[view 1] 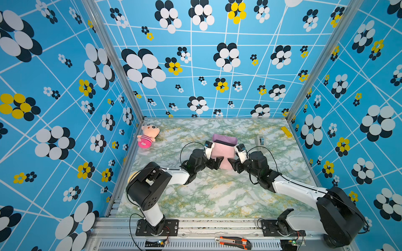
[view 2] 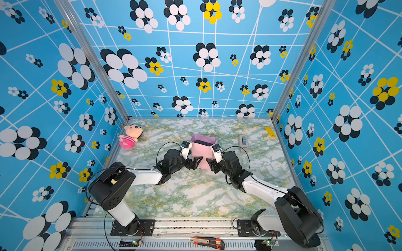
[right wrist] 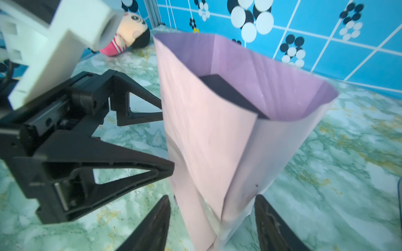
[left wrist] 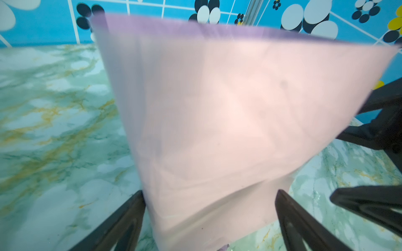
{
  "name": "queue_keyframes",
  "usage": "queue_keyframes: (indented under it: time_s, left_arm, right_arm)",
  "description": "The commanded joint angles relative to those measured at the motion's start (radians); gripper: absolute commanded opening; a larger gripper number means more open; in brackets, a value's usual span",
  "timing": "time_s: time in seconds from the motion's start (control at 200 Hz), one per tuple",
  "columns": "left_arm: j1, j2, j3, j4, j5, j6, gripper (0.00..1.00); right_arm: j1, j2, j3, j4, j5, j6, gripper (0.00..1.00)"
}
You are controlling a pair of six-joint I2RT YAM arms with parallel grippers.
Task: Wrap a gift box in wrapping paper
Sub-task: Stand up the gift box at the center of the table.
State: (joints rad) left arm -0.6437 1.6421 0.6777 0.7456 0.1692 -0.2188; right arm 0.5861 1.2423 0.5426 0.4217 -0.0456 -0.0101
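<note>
At the far left, near the back corner of the table (view 1: 206, 195), a doll (view 1: 148, 135) lies well apart from the work area. The left gripper (view 1: 218, 162) sits just left of centre and is released. In the left wrist view its 2 jaws stand wide apart with the lower end of the paper (view 1: 221, 152) between them, and no clamping shows. The paper stands at the table centre as an upright sleeve, open at the top, with the pink face outward and the lilac face inward. Its near part narrows toward the table and runs down between the 2 grippers. The box (right wrist: 230, 95) sits inside this sleeve. Only its black top shows, below the paper's upper rim and against the lilac wall. In both top views it appears as 1 dark strip under the far lilac flap. The right gripper (view 1: 232, 163), just right of the paper, is also released. In the right wrist view its 2 jaws flank the paper's narrow lower end. A gap shows on 1 side, and on the other side contact cannot be told. A knife (view 1: 233, 242) lies on the front rail, off the table. A dispenser (view 1: 260, 140) stands right of the paper, near it but apart. A yellow object (view 1: 286, 132) lies at the back right, beside the wall.
</note>
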Motion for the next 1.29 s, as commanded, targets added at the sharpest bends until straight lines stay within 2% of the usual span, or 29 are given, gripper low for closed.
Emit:
queue_keyframes:
  time_s: [0.0,0.04,0.115,0.21,0.3,0.35,0.555,0.61,0.69,0.92,1.14,1.29]
  left_arm:
    - [0.001,-0.08,-0.002,-0.115,-0.022,0.049,0.97]
    - [0.007,-0.105,-0.003,-0.138,-0.023,0.05,0.97]
    - [0.025,-0.156,0.021,-0.219,-0.021,0.032,0.96]
    - [0.054,-0.208,0.117,-0.408,0.01,0.005,0.96]
    - [0.082,-0.234,0.21,-0.55,0.013,-0.038,0.95]
    - [0.101,-0.222,0.275,-0.643,0.01,-0.067,0.94]
    - [0.204,-0.086,0.586,-0.995,0.186,-0.193,0.94]
    - [0.21,-0.029,0.695,-1.127,0.208,-0.201,0.94]
    - [0.211,0.036,0.817,-1.252,0.241,-0.173,0.94]
    - [0.216,0.186,1.008,-1.445,0.247,-0.113,0.86]
    - [0.201,0.264,1.066,-1.459,0.252,-0.108,0.75]
    - [0.182,0.324,1.133,-1.484,0.238,-0.102,0.67]
  right_arm:
    - [-0.003,-0.083,-0.021,-0.089,0.028,0.054,0.68]
    - [-0.01,-0.111,-0.02,-0.123,0.045,0.096,0.72]
    - [-0.043,-0.159,0.0,-0.193,0.04,0.203,0.73]
    - [-0.121,-0.193,0.081,-0.314,-0.051,0.389,0.74]
    - [-0.166,-0.194,0.149,-0.373,-0.134,0.498,0.75]
    - [-0.182,-0.18,0.181,-0.396,-0.161,0.556,0.76]
    - [-0.235,0.006,0.388,-0.587,-0.321,0.868,0.77]
    - [-0.235,0.055,0.453,-0.679,-0.318,0.921,0.77]
    - [-0.234,0.13,0.565,-0.808,-0.316,0.906,0.77]
    - [-0.228,0.287,0.814,-1.164,-0.212,0.76,0.77]
    - [-0.189,0.393,0.922,-1.24,-0.191,0.705,0.72]
    - [-0.171,0.451,0.974,-1.256,-0.192,0.693,0.65]
